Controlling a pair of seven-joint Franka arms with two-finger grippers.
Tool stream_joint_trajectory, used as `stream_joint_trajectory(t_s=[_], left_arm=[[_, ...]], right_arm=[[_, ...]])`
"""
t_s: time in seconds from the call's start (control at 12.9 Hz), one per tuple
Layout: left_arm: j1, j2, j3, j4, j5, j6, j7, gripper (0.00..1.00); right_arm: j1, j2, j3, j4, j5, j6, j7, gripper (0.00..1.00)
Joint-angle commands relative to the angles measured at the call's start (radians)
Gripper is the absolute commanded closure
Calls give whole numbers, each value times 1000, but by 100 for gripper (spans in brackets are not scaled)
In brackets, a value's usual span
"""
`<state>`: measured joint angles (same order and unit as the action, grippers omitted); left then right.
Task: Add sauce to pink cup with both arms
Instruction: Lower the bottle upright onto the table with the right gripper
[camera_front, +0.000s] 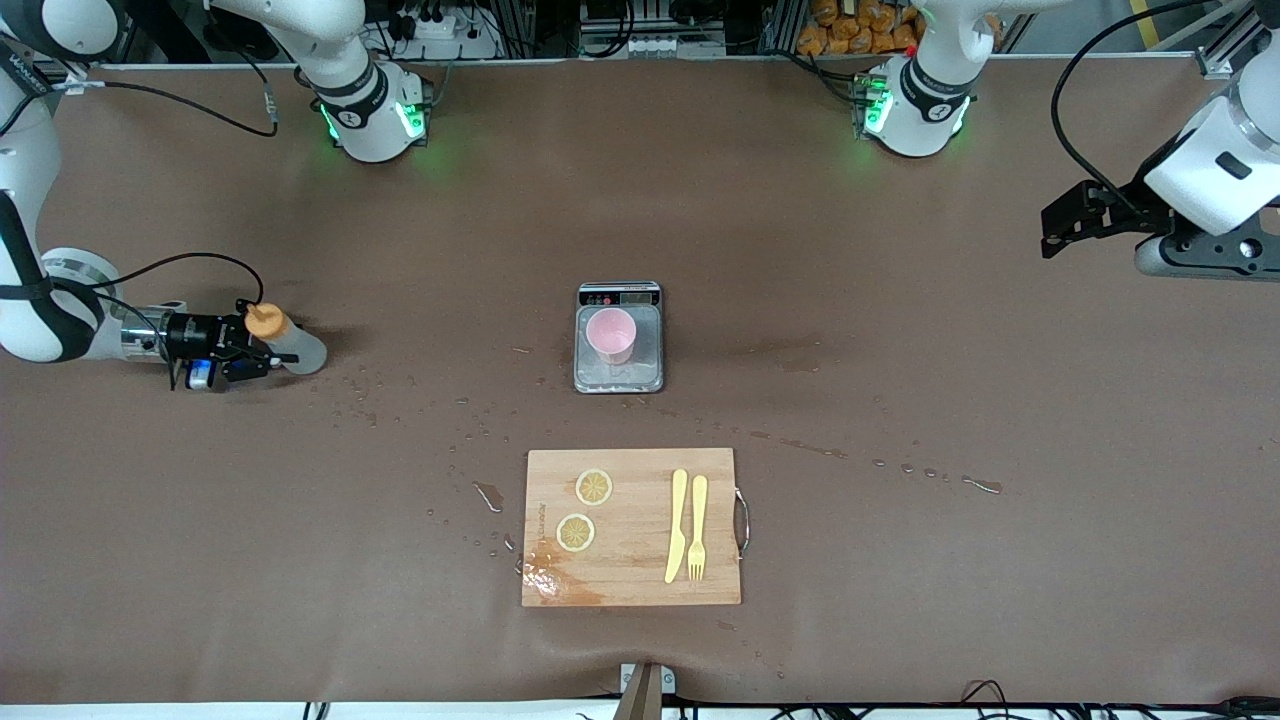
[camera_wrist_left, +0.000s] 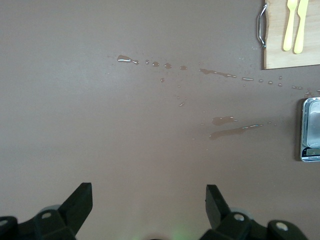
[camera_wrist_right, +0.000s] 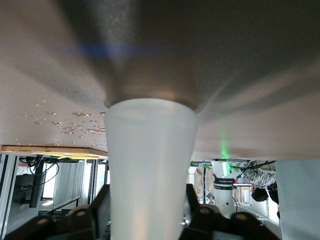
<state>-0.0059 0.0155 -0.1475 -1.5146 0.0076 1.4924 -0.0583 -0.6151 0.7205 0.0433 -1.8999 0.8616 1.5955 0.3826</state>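
The sauce bottle (camera_front: 290, 345), translucent with an orange cap, stands on the table near the right arm's end. My right gripper (camera_front: 248, 350) reaches in from the side, its fingers opening on both sides of the bottle. In the right wrist view the bottle (camera_wrist_right: 150, 160) fills the gap between the fingers (camera_wrist_right: 197, 215). The pink cup (camera_front: 611, 335) stands upright on a small kitchen scale (camera_front: 619, 375) at the table's middle. My left gripper (camera_front: 1062, 228) hangs open and empty, high over the left arm's end of the table; its wrist view shows its gripper (camera_wrist_left: 149, 200) spread wide over bare table.
A wooden cutting board (camera_front: 630, 570) with two lemon slices (camera_front: 594, 487), a yellow knife (camera_front: 678, 525) and fork (camera_front: 698, 527) lies nearer the front camera than the scale. Water drops (camera_front: 440, 420) are scattered on the brown table. The left wrist view shows the board's handle (camera_wrist_left: 261, 27) and the scale's edge (camera_wrist_left: 311, 130).
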Motion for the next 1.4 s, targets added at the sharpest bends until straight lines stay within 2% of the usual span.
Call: stream_joint_trajectory(t_s=[0.0, 0.08, 0.23, 0.39, 0.54, 0.7, 1.01, 1.32], left_arm=[[3, 8, -3, 20, 6, -1, 0, 0], [3, 8, -3, 20, 6, -1, 0, 0], [3, 8, -3, 20, 6, -1, 0, 0], [3, 8, -3, 20, 6, -1, 0, 0], [3, 8, -3, 20, 6, -1, 0, 0], [3, 8, -3, 20, 6, 0, 0, 0], [3, 8, -1, 20, 6, 3, 0, 0], [3, 8, -1, 20, 6, 5, 0, 0]], right_arm=[[0, 7, 4, 18, 16, 1, 22, 6], [-3, 5, 4, 22, 11, 0, 21, 0], [-5, 1, 3, 73, -12, -11, 19, 0], [-5, -3, 4, 167, -142, -29, 21, 0], [-5, -3, 3, 235, -179, -78, 19, 0], [1, -3, 4, 351, -292, -130, 18, 0], [63, -9, 10, 537, -436, -265, 15, 0], [165, -55, 12, 646, -528, -364, 9, 0]])
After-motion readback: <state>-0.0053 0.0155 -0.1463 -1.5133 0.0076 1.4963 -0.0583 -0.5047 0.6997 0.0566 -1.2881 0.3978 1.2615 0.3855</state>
